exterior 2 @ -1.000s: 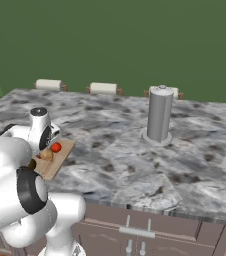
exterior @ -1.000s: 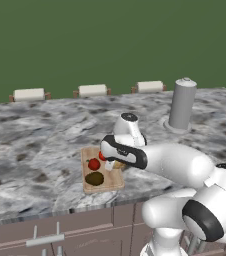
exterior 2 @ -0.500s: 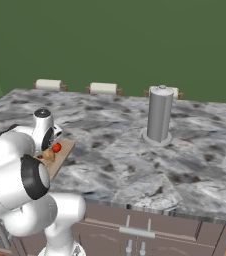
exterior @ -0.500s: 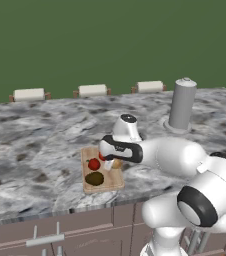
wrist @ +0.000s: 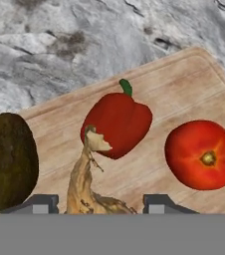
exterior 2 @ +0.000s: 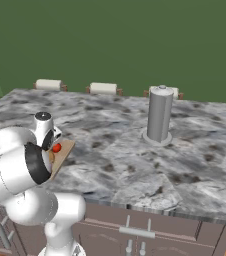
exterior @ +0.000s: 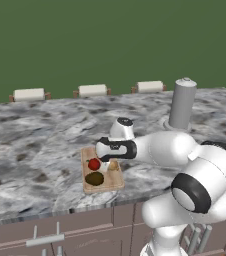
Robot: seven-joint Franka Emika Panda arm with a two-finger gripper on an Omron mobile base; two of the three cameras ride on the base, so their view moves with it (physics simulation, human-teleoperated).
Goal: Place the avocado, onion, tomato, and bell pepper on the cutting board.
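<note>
The onion [wrist: 87,187] is tan and bumpy, with a thin stem tip. Its long way runs from the gripper [wrist: 99,204] toward the red bell pepper [wrist: 117,124], tip first. It sits between the two dark finger tips, which seem to pinch it, though their ends are hard to see. The dark green avocado [wrist: 7,162] and round tomato [wrist: 202,154] lie on the cutting board [wrist: 184,84], near the counter's front edge. The white arm reaches low over the board.
</note>
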